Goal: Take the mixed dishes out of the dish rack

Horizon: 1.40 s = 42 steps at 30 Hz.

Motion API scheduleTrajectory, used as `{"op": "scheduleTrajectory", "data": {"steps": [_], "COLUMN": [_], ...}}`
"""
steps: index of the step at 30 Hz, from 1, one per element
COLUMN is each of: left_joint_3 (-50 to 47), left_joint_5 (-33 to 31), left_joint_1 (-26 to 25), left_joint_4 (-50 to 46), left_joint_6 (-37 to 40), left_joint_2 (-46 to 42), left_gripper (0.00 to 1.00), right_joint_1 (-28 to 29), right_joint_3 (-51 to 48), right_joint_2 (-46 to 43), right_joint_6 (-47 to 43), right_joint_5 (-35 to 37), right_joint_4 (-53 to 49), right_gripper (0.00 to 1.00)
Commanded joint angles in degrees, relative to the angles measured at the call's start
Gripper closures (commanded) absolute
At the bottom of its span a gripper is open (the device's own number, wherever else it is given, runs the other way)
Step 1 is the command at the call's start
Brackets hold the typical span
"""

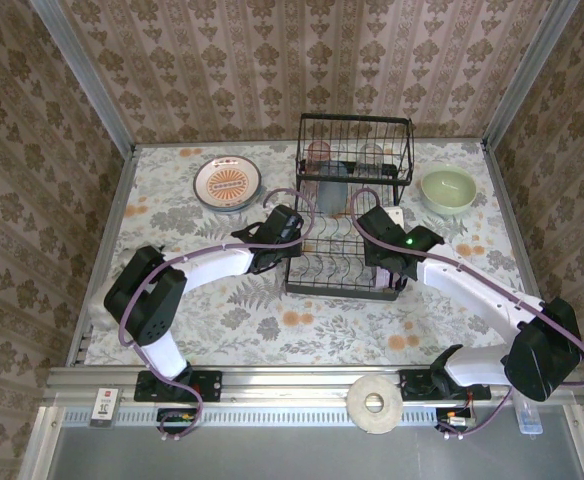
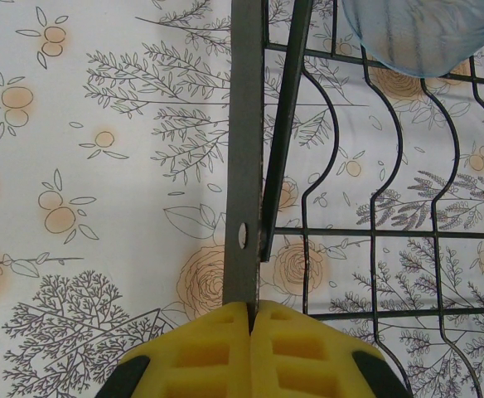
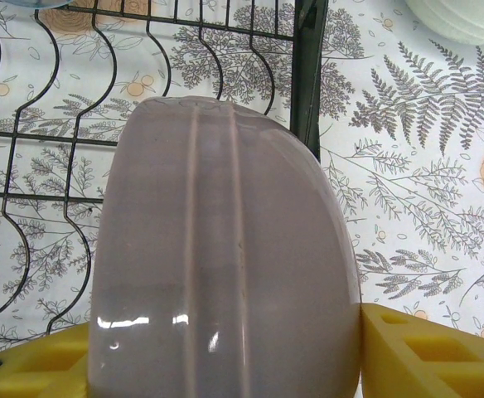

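Observation:
The black wire dish rack (image 1: 352, 215) stands mid-table, with pinkish glass tumblers (image 1: 319, 157) on its upper tier. My left gripper (image 2: 250, 308) is at the rack's left edge (image 1: 272, 240), shut beside the grey upright bar (image 2: 244, 149) of the frame. My right gripper (image 1: 392, 250) is at the rack's right side. In the right wrist view the lilac bowl (image 3: 225, 249) stands on edge over the wires, and the yellow fingers (image 3: 424, 356) press against its two sides. A plate with an orange centre (image 1: 228, 182) lies left of the rack. The cream-green bowl (image 1: 448, 190) sits to its right.
A pale bluish glass (image 2: 424, 33) rests on the rack wires ahead of my left gripper. The cream-green bowl's rim (image 3: 466, 16) shows on the cloth beyond the rack's dark corner post (image 3: 308, 75). A tape roll (image 1: 374, 403) lies on the near rail. Patterned walls enclose the table.

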Motion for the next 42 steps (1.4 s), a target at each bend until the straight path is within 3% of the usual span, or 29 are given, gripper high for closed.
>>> {"op": "scheduleTrajectory", "data": {"steps": [1, 5, 7, 11, 17, 21, 25, 31, 35, 42], "left_joint_3": [-1.89, -1.74, -1.15, -0.54, 0.86, 0.76, 0.58, -0.04, 0.96, 1.59], "left_joint_5": [5.01, 5.44, 6.27, 6.20, 6.44, 4.87, 7.58, 28.70, 43.20, 57.33], "left_joint_1": [-0.53, -0.51, -0.42, -0.56, -0.47, -0.58, -2.54, -3.73, -3.99, -4.08], "left_joint_4": [-4.27, -4.25, -4.82, -5.59, -7.59, -8.72, -6.84, 7.58, 19.28, 38.96], "left_joint_6": [0.85, 2.50, 3.57, 5.47, 8.49, 10.93, 15.11, 15.69, 11.08, -0.81], "left_joint_2": [2.05, 0.67, -0.06, -2.50, -6.32, -11.69, -17.11, -15.94, -10.26, -1.86], "left_gripper": [0.95, 0.87, 0.78, 0.55, 0.34, 0.21, 0.20, 0.26, 0.34, 0.44], "right_joint_1": [0.90, 0.90, 0.54, -0.78, -2.19, -4.01, -9.52, -23.51, -32.92, -44.81], "right_joint_3": [3.90, 4.23, 4.58, 5.00, 6.02, 6.42, 3.75, -6.08, -14.37, -26.91], "right_joint_2": [-1.10, -1.80, -2.10, -2.52, -3.94, -6.87, -12.06, -21.33, -26.45, -29.30], "right_joint_6": [0.84, 0.36, 0.20, -0.50, -1.70, -2.56, -2.01, 2.96, 7.70, 13.40], "right_joint_5": [-1.98, -2.85, -3.66, -6.96, -10.89, -13.77, -20.05, -33.71, -42.23, -53.25], "right_joint_4": [4.43, 4.27, 4.00, 3.72, 3.43, 2.64, 3.79, 9.88, 15.85, 25.20], "right_gripper": [0.66, 0.46, 0.32, 0.15, 0.00, 0.00, 0.00, 0.00, 0.03, 0.19]}}
